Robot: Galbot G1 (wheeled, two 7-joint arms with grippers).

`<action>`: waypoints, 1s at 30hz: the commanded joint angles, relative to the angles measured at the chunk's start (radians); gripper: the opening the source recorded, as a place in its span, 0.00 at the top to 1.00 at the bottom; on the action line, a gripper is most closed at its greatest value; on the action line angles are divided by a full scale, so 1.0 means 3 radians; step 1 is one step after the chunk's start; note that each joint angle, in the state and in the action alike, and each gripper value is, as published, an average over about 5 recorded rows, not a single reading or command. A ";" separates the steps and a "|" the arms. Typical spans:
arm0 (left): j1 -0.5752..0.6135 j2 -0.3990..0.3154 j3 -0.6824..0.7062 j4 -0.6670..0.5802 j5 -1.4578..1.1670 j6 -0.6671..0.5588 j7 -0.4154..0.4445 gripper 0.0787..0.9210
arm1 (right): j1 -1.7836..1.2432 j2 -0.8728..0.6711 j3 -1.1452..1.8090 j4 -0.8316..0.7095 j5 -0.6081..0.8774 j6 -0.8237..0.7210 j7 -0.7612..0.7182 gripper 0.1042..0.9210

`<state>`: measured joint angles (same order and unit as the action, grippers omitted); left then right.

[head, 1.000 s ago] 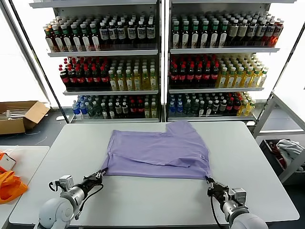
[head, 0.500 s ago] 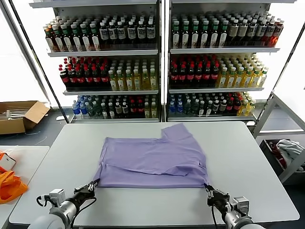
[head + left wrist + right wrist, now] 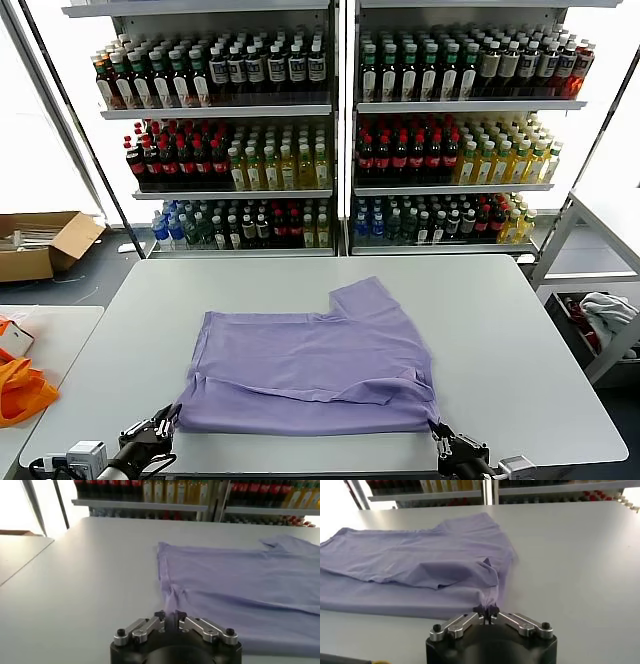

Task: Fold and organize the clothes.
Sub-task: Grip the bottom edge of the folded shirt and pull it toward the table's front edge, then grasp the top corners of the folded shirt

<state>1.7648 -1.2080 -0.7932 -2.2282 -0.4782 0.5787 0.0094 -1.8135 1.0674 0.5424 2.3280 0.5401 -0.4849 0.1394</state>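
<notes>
The lavender T-shirt [image 3: 315,365] lies folded over on the grey table [image 3: 500,320], one sleeve sticking out at the far right. My left gripper [image 3: 172,415] is at the table's near edge, letting go of the shirt's near left corner; the left wrist view shows its gripper [image 3: 170,616] at the shirt's fabric [image 3: 235,590]. My right gripper [image 3: 437,433] is at the near edge, letting go of the near right corner; the right wrist view shows its gripper [image 3: 486,610] at a bunched tip of the shirt [image 3: 420,565]. The printed graphic and the neck label are hidden.
Shelves of bottles [image 3: 330,130] stand behind the table. An orange cloth [image 3: 18,388] lies on a side table at the left, a cardboard box [image 3: 45,243] behind it. A grey-white clothes pile [image 3: 605,312] sits in a bin at the right.
Both grippers have pulled back toward the table's near edge, dragging the shirt toward me. The shirt has slid nearer and its near corners are stretched out.
</notes>
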 commanded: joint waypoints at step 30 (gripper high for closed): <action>-0.3068 0.1228 0.1704 0.2436 -0.0676 -0.0010 0.0859 0.12 | 0.4309 0.0090 -0.1524 -0.3284 0.0353 -0.0310 -0.0949 0.12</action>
<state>1.2078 -0.8684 -0.5452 -1.8103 -0.6494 0.5764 0.2355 -0.8100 1.0370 0.2284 1.6457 0.6622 -0.5548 -0.0872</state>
